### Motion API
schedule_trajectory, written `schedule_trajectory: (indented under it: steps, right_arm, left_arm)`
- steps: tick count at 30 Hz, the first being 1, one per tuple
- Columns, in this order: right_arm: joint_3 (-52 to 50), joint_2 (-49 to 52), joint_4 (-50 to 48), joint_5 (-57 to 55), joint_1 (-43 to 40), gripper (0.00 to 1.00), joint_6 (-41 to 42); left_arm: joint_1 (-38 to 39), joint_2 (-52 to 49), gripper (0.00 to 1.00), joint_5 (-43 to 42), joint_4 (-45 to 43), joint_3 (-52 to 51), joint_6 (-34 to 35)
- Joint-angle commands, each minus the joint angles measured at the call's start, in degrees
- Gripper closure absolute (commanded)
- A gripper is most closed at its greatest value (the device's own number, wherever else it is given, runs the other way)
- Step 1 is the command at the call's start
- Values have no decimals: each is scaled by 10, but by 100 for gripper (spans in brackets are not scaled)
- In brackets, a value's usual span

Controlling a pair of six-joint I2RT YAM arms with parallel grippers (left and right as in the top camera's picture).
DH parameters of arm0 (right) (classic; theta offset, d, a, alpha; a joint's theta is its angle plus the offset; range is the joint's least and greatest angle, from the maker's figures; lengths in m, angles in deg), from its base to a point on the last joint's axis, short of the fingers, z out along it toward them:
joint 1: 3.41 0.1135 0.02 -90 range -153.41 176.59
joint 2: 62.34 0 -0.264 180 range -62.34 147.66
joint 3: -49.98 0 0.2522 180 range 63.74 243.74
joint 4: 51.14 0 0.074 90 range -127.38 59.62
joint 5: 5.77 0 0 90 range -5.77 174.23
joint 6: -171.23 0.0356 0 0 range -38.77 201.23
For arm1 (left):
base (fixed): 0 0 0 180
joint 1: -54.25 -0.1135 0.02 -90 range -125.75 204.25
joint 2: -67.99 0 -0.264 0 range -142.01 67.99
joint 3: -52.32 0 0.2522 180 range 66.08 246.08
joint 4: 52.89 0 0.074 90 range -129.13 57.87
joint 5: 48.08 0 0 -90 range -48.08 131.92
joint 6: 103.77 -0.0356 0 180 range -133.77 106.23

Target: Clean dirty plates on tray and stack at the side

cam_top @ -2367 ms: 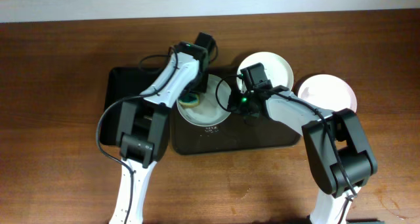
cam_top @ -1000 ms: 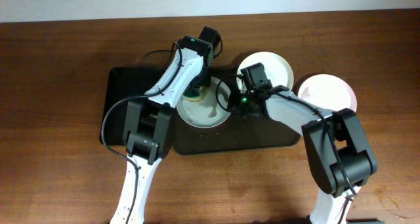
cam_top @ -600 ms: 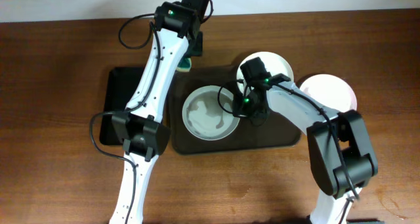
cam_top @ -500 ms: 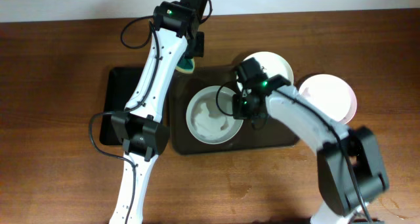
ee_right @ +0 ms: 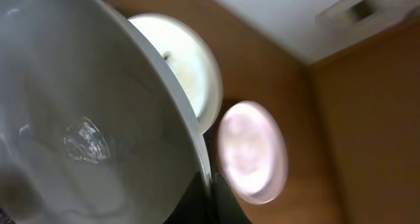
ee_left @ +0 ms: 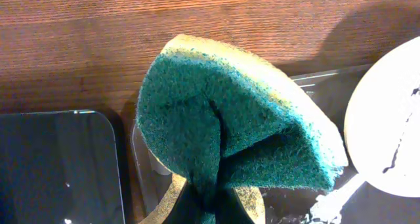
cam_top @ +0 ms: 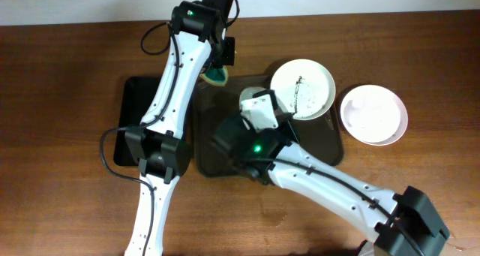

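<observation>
1. Wooden table (cam_top: 60, 98) carries the tray (cam_top: 330, 147). The wiped plate (ee_right: 85, 119) has just left it, tilted, its rim clamped in the right jaws.
2. Left jaws, newly pulled back, pinch the sponge (ee_left: 230, 125) above the tray's far edge.
3. Beyond the right jaws lie a streaked plate (cam_top: 301, 88) and a pink plate (cam_top: 373, 114). Stacking looks next.

On tray (cam_top: 321, 147), rear right: plate (cam_top: 301, 88). Right of tray, on table (cam_top: 67, 98): second plate (cam_top: 373, 114).

the sponge (ee_left: 236, 145) is green over yellow, the tray (cam_top: 135, 106) black, the streaked plate (cam_top: 301, 88) white, the side plate (cam_top: 373, 115) pinkish.
</observation>
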Motion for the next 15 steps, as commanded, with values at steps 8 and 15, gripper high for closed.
schedule_trajectory:
  steps: [8, 15]
  right_arm:
    - [11, -17, 4, -231, 75, 96, 10]
    - [11, -117, -2, 286, -137, 96, 12]
  left_arm:
    - [-5, 2, 100, -6, -2, 1, -10]
    - [-6, 2, 100, -6, -1, 1, -10]
